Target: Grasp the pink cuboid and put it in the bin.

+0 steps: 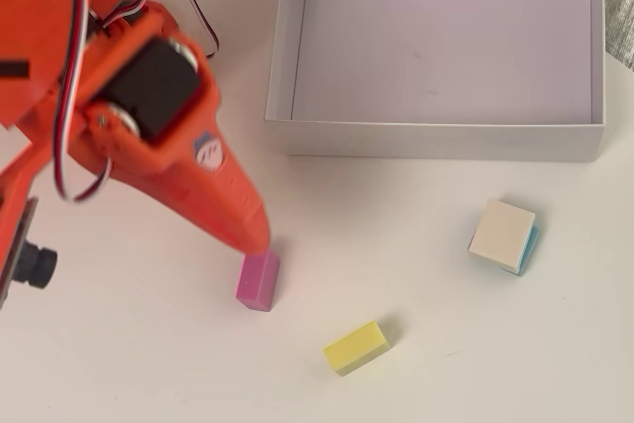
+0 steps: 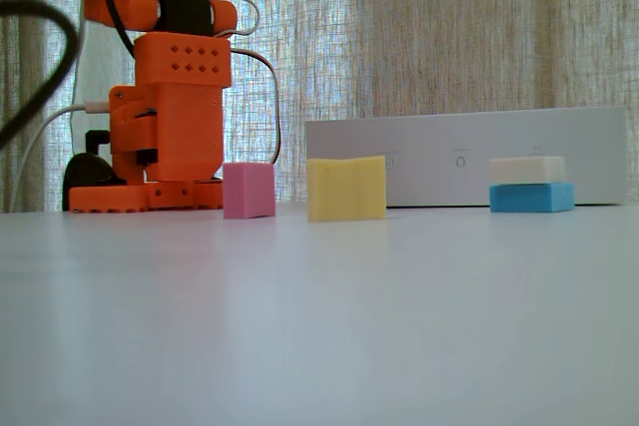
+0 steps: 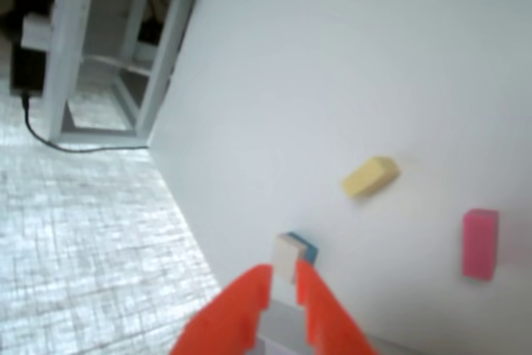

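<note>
White table [image 1: 149,364]: one pink cuboid [image 1: 258,279], one yellow block [image 1: 356,347], one cream block [image 1: 502,235] on a blue block, one bin [image 1: 436,136]; jaws slightly apart, empty.

Yellow block [image 1: 356,347] flat on white table [image 1: 149,364]; cream block on blue block [image 1: 503,236] well apart; curtain [image 2: 449,37] behind
</note>
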`<state>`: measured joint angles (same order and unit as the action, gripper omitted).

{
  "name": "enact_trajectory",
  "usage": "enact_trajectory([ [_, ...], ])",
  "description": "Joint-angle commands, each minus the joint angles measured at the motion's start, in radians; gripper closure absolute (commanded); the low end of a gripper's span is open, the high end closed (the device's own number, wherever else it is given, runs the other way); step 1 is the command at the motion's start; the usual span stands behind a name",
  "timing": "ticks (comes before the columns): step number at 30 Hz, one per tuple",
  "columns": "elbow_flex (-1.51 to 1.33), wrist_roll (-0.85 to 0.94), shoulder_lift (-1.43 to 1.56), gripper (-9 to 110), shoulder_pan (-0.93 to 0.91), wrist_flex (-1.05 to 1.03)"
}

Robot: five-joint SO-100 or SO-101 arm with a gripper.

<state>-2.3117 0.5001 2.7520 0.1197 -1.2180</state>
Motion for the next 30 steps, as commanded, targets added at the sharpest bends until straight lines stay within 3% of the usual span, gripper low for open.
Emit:
enact_trajectory([
  [1, 0.439, 0.104, -0.351, 89, 0.026, -0.302],
  [4, 0.765, 0.291, -0.568, 84, 0.028, -0.545],
  [7, 0.862, 0.374, -0.678, 79, -0.003, -0.598],
  [17, 0.465, 0.471, -0.706, 80, -0.126, -0.528],
  [30, 0.121, 0.494, -0.686, 83, -0.225, -0.238],
])
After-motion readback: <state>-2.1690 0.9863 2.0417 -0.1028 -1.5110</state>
